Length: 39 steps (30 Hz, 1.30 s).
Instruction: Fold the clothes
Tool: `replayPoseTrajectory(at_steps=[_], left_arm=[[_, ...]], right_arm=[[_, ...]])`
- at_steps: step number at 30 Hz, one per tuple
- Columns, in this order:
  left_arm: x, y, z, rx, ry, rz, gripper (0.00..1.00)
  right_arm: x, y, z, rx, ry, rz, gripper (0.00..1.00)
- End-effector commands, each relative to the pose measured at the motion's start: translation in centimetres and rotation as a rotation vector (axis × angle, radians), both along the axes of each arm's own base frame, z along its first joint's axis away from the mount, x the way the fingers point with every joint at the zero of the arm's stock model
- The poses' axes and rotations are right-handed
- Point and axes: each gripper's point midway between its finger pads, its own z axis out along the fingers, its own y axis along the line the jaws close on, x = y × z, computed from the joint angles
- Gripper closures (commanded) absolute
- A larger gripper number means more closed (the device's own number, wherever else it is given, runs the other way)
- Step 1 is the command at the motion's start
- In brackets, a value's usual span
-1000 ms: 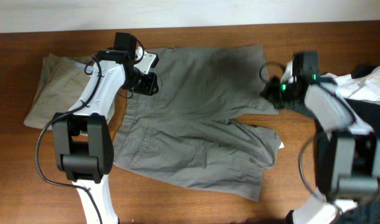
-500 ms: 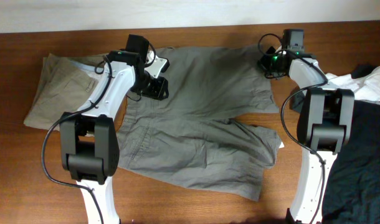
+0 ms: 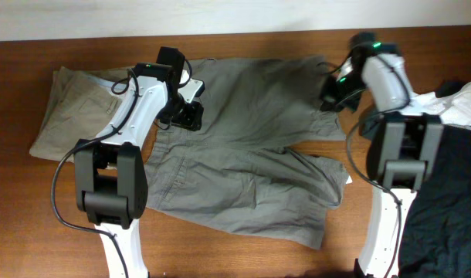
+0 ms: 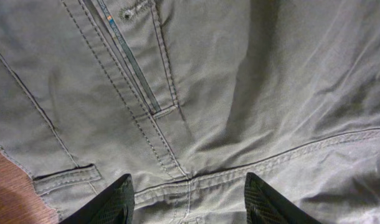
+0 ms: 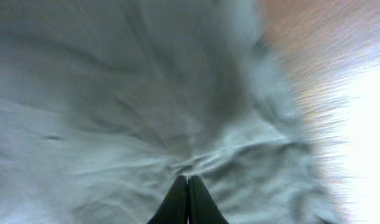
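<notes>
1 shorts (image 3: 251, 147), L pincer (image 4: 187, 186) spread, R pincer (image 5: 188, 184) pinching

Shorts (image 3: 251, 147) lie spread across the middle of the worktop (image 3: 35, 224), waistband to the left and both legs running right, one leg behind the other. Left of them, near the far edge, sits a folded garment (image 3: 66, 108). At the right end there's a heap, with one crumpled garment (image 3: 444, 104) behind and another (image 3: 444, 208) in front, reaching the near edge. The left claw (image 3: 191, 116) is over the shorts by the fly, and the right claw (image 3: 332, 99) is at the far leg's hem.
</notes>
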Motion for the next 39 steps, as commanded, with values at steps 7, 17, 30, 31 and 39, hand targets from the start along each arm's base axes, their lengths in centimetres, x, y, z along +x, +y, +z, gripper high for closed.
replayPoseTrajectory(at_steps=[7,17,30,31,39], left_arm=[[0.2,0.4,-0.1,0.009,0.002,0.001,0.43],[0.5,2.2,3.8,0.033,0.012,0.037,0.35],[-9.3,10.3,16.0,0.21,0.073,0.325,0.32],[-10.8,10.8,15.3,0.211,0.098,0.358,0.29],[-16.0,8.3,-2.4,-0.021,0.301,0.615,0.28]], right_arm=[[3.8,-4.5,-10.0,-0.191,-0.124,-0.304,0.96],[5.5,-4.1,12.5,0.114,-0.516,0.099,0.76],[-13.3,-3.2,26.1,-0.02,-0.302,-0.015,0.44],[-14.1,-3.1,25.9,-0.016,-0.273,-0.002,0.44],[-16.5,-1.1,15.4,-0.003,-0.01,0.056,0.43]])
